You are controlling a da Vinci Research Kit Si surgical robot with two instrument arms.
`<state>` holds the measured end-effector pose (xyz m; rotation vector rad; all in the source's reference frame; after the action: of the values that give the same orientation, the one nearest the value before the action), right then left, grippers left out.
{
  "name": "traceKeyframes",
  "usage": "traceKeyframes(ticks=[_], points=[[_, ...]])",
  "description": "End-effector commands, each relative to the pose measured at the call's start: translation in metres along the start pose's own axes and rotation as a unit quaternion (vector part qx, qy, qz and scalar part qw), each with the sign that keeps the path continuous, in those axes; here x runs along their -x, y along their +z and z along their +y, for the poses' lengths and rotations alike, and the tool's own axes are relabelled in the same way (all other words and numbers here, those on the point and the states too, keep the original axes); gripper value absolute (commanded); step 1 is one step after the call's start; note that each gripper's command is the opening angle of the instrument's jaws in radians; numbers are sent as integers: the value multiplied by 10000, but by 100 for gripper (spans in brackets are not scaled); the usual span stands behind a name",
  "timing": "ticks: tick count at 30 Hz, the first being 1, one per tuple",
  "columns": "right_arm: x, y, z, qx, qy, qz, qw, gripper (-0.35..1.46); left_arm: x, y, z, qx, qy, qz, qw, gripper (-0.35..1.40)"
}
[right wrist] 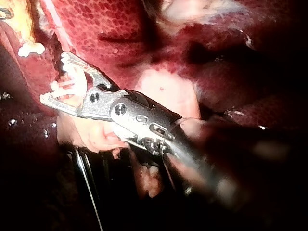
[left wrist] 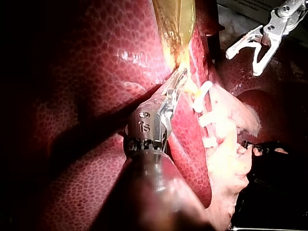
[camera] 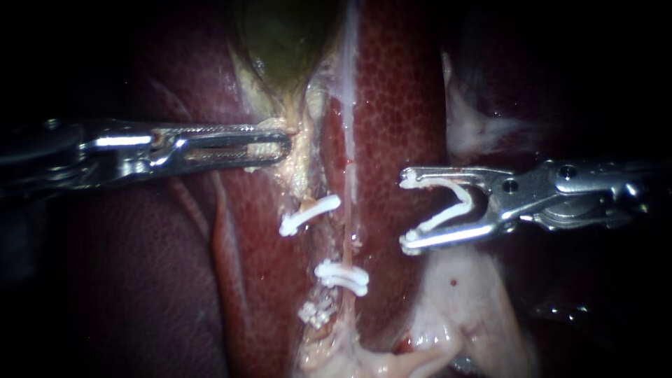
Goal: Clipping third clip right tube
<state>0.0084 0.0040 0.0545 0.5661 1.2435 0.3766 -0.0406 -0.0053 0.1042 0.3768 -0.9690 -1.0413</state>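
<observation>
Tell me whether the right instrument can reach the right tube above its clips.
Probably yes. The right instrument, carrying an open clip, faces a bare stretch of the right tube; only flat liver lies between, and the left instrument sits on the far side.

Shiny metal right instrument (camera: 404,211), white plastic clip (camera: 448,215), glossy liver (camera: 399,105)

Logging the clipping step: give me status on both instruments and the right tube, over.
Left instrument jaws shut on pale tissue under gallbladder. Right instrument holds open clip, short of right tube. Placed clip on tube; nothing in between.
</observation>
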Motion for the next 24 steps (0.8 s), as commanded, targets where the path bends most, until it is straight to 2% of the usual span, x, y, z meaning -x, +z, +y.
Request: traceKeyframes(ticks=[1, 6, 8, 11, 18, 24], points=[[0, 0, 0, 0, 1, 1, 10000, 60, 0, -1, 0, -3, 1, -2, 10000, -35], [0, 1, 1, 5, 3, 1, 10000, 60, 4, -11, 2, -38, -6, 17, 10000, -35], [1, 1, 2, 7, 2, 1, 10000, 60, 10, -18, 3, -79, -18, 38, 10000, -35], [1, 2, 2, 10, 2, 1, 10000, 60, 23, -33, 4, -11, -48, 44, 10000, -35], [1, 3, 2, 12, 2, 1, 10000, 60, 53, -71, 12, 66, -144, -131, 9998, -35], [1, 3, 3, 14, 2, 1, 10000, 60, 59, -82, 14, 86, -200, -189, 9996, -35]])
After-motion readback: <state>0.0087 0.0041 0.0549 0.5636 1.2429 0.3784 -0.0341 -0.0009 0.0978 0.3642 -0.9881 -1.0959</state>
